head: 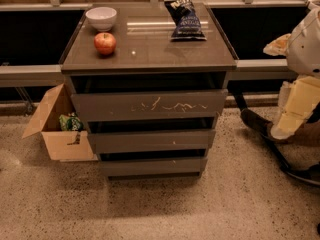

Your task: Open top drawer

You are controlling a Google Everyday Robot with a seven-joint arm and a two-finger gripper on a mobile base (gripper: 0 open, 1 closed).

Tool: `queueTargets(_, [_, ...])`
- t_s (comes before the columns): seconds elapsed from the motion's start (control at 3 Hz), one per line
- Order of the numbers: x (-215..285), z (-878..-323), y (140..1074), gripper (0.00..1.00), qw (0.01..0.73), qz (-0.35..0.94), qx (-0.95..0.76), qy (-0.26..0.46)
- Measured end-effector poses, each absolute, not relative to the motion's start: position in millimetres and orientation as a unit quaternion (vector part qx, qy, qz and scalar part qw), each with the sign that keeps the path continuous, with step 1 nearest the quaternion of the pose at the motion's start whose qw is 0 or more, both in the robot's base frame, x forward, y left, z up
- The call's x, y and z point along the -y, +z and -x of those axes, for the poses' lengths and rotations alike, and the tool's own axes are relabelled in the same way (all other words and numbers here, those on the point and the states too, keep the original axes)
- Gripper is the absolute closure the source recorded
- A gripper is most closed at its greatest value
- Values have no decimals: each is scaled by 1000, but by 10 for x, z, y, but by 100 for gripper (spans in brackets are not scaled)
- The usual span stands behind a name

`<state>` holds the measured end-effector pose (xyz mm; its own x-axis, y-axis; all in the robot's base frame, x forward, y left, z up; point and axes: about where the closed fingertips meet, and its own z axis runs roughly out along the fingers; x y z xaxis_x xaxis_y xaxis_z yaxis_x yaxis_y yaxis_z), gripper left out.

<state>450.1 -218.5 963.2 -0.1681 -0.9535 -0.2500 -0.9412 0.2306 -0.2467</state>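
Observation:
The top drawer point(150, 105) is the wide grey-brown front with white squiggly scratches, just under the cabinet's top point(150, 54). A dark gap shows above its front edge. My arm hangs at the right edge of the view, with the gripper point(284, 128) in the air to the right of the cabinet. It is well apart from the drawer and touches nothing on the cabinet.
Two shorter drawer fronts point(152, 140) sit below. On top stand a white bowl point(101, 18), a red apple point(105, 43) and a dark chip bag point(184, 18). An open cardboard box point(59, 129) sits on the floor at the left. A dark chair base stands at the right.

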Motion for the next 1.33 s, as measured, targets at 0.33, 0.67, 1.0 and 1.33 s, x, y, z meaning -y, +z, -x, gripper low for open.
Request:
queueTargets(0.33, [2230, -4748, 9254, 0, 203, 654, -728, 37])
queueTargets(0.67, [2268, -5014, 8804, 0, 238, 680, -686, 101])
queueTargets(1.0, [2254, -5172, 8450, 0, 228, 691, -677, 109])
queueTargets(1.33, [2032, -5414, 7845, 0, 212, 705, -667, 112])
